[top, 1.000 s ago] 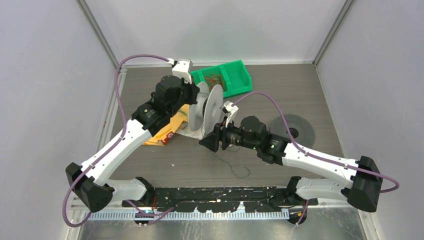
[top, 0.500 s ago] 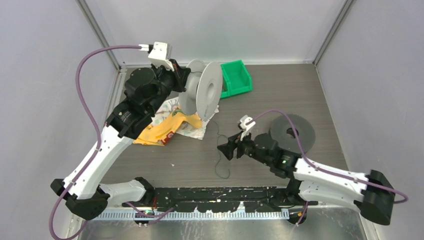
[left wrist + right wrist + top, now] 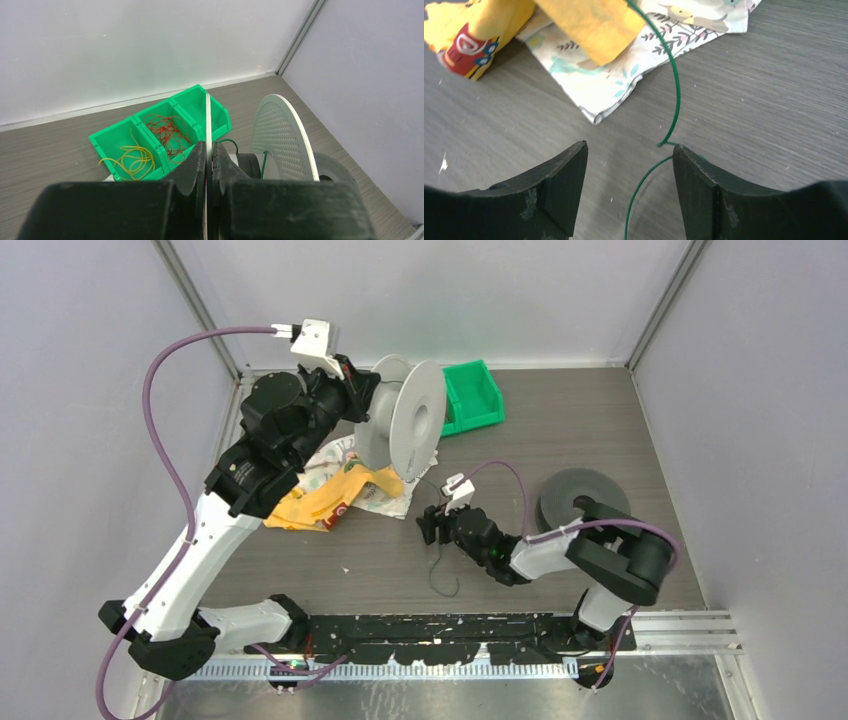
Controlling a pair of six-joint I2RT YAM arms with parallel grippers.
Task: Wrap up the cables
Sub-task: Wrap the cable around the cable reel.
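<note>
A dark green cable (image 3: 676,100) runs from the white perforated spool (image 3: 405,425) down to the table and ends in a loose loop (image 3: 440,575). My left gripper (image 3: 365,400) is shut on the spool's thin white flange (image 3: 206,120) and holds the spool up above the table's back left. The green cable crosses the spool's hub (image 3: 263,159). My right gripper (image 3: 629,147) is open low over the table. The cable lies between its fingers, close to the right finger (image 3: 704,175). It also shows in the top view (image 3: 428,527). Yellow cables (image 3: 127,157) and red cables (image 3: 167,131) lie in the green bin (image 3: 150,110).
The green bin (image 3: 475,395) stands at the back, behind the spool. A patterned cloth (image 3: 624,75) and a yellow bag (image 3: 325,502) lie under the left arm. A grey spool (image 3: 585,500) lies flat at the right. Grey walls close in the table.
My left arm has lifted the spool up and back. My right gripper has dropped toward the table, over the green cable, the arm folding back.
</note>
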